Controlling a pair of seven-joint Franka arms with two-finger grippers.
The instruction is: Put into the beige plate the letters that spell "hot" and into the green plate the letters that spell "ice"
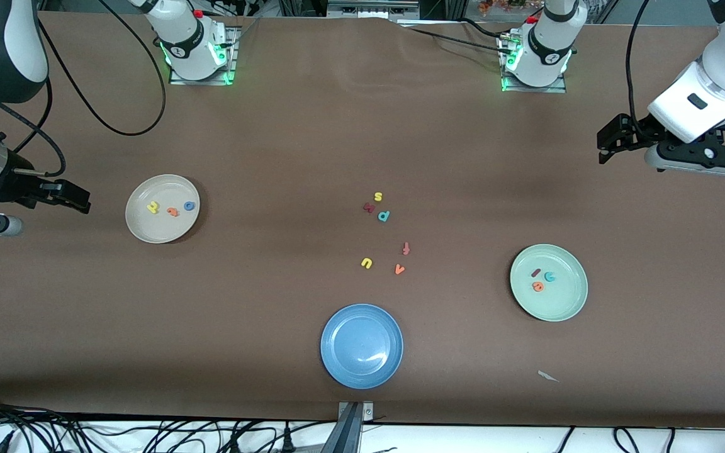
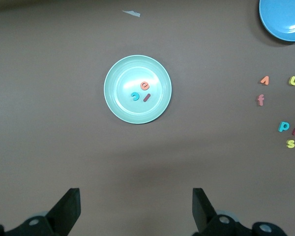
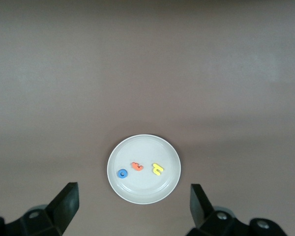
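Note:
The beige plate (image 1: 143,228) (image 3: 137,192) lies toward the right arm's end of the table. In it are the yellow h (image 1: 153,206) (image 3: 158,169), the orange t (image 1: 173,212) (image 3: 136,166) and the blue o (image 1: 189,206) (image 3: 122,173). The green plate (image 1: 565,303) (image 2: 122,104) lies toward the left arm's end and holds the dark red i (image 1: 535,273) (image 2: 147,97), the teal c (image 1: 549,276) (image 2: 135,96) and the orange e (image 1: 537,287) (image 2: 145,86). My right gripper (image 1: 78,199) (image 3: 133,204) hangs open and empty beside the beige plate. My left gripper (image 1: 603,142) (image 2: 136,206) hangs open and empty above the table near the green plate.
A blue plate (image 1: 337,368) (image 2: 273,22) lies near the front edge. Loose letters lie mid-table: yellow s (image 1: 377,197), a dark red letter (image 1: 369,207), teal p (image 1: 383,216), red-orange f (image 1: 406,248), yellow u (image 1: 366,263), orange v (image 1: 399,269). A white scrap (image 1: 547,376) lies near the green plate.

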